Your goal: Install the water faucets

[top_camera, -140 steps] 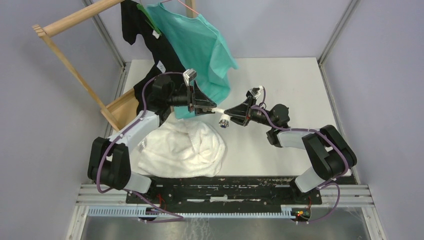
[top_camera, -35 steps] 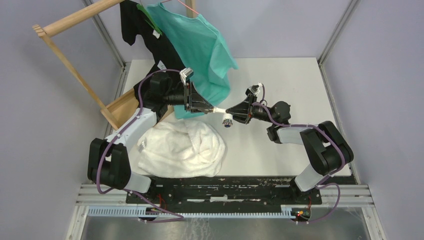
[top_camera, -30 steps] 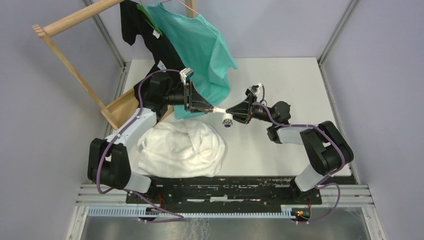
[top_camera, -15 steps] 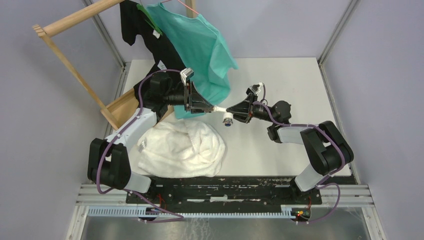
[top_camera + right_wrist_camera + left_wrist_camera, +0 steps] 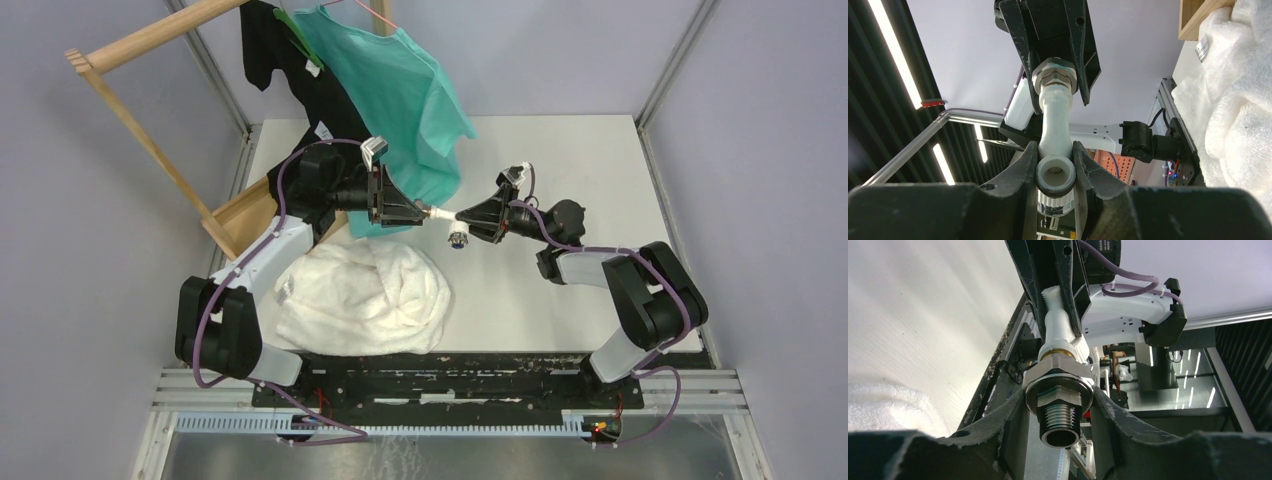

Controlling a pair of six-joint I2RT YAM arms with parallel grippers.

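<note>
The water faucets are one joined piece held in the air between my arms: a white plastic spout (image 5: 443, 214) whose far end sits in a silver threaded fitting (image 5: 1060, 412). My left gripper (image 5: 426, 212) is closing on the fitting's flange, with a finger on each side. The right gripper (image 5: 464, 218) is shut on the spout's thick round end (image 5: 1055, 174). A ribbed knob (image 5: 459, 238) hangs below that end. In the right wrist view the spout (image 5: 1055, 120) runs up to the fitting (image 5: 1054, 75) in the left fingers.
A crumpled white towel (image 5: 360, 290) lies on the white table (image 5: 570, 160) under the left arm. A teal shirt (image 5: 400, 90) and a black garment (image 5: 300, 75) hang from a wooden rack (image 5: 140, 130) at the back left. A wooden tray (image 5: 245, 215) stands beside it.
The right wrist and the spout's knob end have shifted slightly right and away from the arm bases. The left arm has stayed nearly still. The left gripper has partly closed around the fitting; the right grip remains.
</note>
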